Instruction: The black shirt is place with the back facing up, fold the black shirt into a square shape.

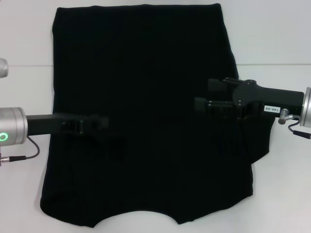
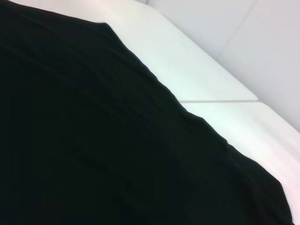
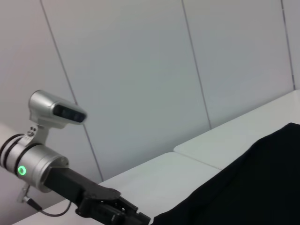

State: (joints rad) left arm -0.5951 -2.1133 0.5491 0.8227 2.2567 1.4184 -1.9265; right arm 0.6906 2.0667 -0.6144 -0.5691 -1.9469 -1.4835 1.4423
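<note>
**Both grippers over a shirt still spread to full width**

Nearest the head camera lies the curved neckline edge of the black shirt [image 1: 146,97], which is spread flat on the white table [image 1: 272,39], plain side up, with neither long side yet folded inward into a tall panel. No lettering shows.

Reaching in from the robot's left, the left gripper [image 1: 104,122] sits low over the shirt's left half; black on black, so I cannot tell how its fingers stand. From the opposite side, the right gripper [image 1: 201,97] hangs over the right half with its fingers apart and nothing between them.

Judging by its faint ripples, the fabric is light, limp and likely to sag or slide. Taking hold at the two corners of one short end, pinching all layers together, seems best for folding end over end.
</note>
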